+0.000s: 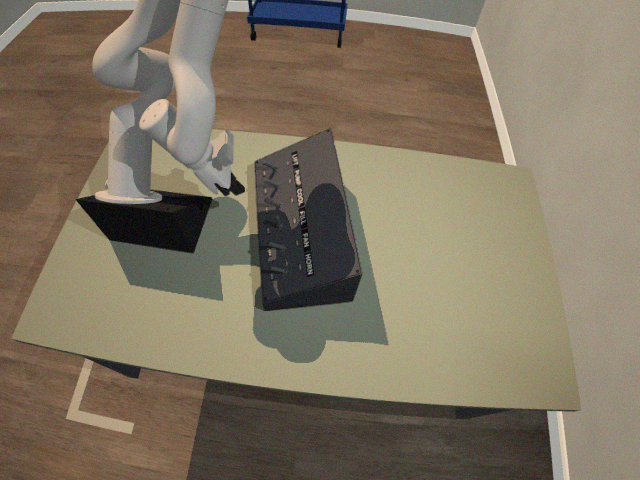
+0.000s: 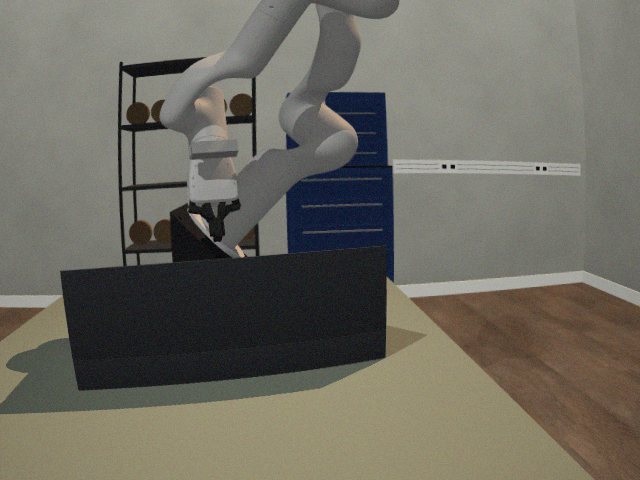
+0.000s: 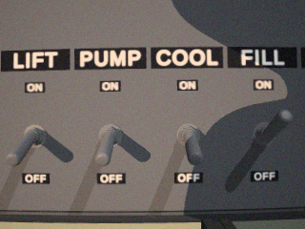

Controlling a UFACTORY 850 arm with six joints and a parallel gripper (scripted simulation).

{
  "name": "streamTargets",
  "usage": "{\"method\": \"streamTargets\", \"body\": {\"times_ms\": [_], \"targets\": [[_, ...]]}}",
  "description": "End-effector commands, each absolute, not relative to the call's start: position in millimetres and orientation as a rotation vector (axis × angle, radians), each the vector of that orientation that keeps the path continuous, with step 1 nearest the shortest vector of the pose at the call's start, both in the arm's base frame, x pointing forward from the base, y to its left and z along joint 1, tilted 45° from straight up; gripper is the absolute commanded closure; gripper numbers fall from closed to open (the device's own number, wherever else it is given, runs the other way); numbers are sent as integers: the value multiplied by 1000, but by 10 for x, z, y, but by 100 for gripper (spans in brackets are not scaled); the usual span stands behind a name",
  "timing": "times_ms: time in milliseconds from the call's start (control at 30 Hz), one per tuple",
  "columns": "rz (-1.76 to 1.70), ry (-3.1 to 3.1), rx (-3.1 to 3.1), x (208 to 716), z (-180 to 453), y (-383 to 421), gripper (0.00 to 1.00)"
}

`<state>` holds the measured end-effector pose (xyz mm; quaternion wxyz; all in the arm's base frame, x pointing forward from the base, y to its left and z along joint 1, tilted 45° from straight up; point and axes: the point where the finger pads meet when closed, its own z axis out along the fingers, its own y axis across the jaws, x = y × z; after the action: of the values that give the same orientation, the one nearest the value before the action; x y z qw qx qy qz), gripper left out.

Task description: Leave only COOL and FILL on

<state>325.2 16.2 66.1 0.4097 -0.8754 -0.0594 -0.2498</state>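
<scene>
The dark sloped console [image 1: 320,165] [image 2: 227,310] [image 3: 95,24] stands on the table, its back to the exterior view. In the wrist view the LIFT lever [image 3: 24,148], PUMP lever [image 3: 106,149] and COOL lever [image 3: 193,149] tilt down toward OFF. The FILL lever [image 3: 276,125] tilts up toward ON. The FAN and HORN levers are outside the wrist view and too small to read in the top view. My gripper [image 1: 238,190] [image 2: 217,238] is shut and empty, in front of the console's switch side, apart from the levers.
The arm's black base block [image 1: 155,227] stands on the table [image 1: 454,248] on the robot side of the console. Beyond the table are a blue cart [image 1: 297,14], a shelf rack [image 2: 121,160] and a blue drawer cabinet [image 2: 341,217].
</scene>
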Motion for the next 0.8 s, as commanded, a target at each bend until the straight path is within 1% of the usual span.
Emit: {"method": "streamTargets", "body": {"times_ms": [0,767], "targets": [[-632,-150,-2205,3314,588,259,100],[-632,-150,-2205,3565,244,737,100]]}}
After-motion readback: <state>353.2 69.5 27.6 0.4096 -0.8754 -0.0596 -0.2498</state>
